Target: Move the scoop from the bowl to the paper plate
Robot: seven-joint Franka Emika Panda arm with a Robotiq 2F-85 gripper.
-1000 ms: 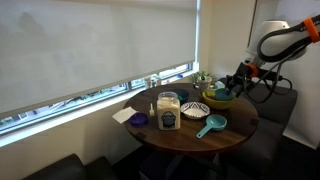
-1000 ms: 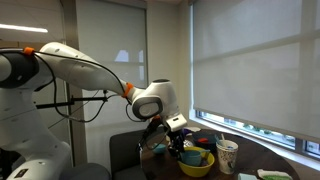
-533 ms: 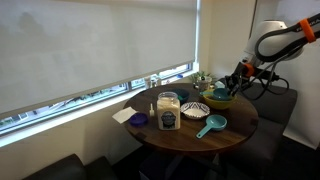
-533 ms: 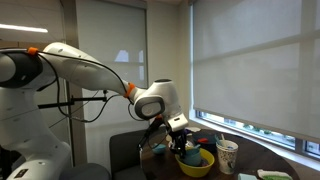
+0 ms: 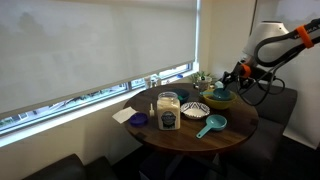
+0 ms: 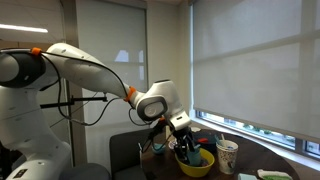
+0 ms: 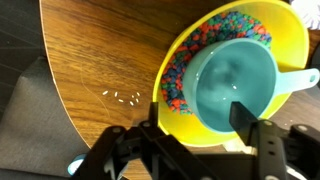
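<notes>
In the wrist view the yellow bowl holds colourful beads and a teal scoop whose handle points right over the rim. My gripper is open just above the bowl. One finger is over the bowl's near rim and the other is over the scoop's cup; neither grips anything. In both exterior views the gripper hangs over the yellow bowl at the table's edge. A white flat thing at the table's far side may be the paper plate; I cannot tell.
On the round wooden table are a second teal cup with a handle, a white bowl with blue pattern, a jar and a small dark blue dish. A paper cup stands beside the yellow bowl.
The gripper has moved sideways and slightly up, ending over the yellow bowl. The scoop in the bowl has shifted; the other things on the table have not moved.
</notes>
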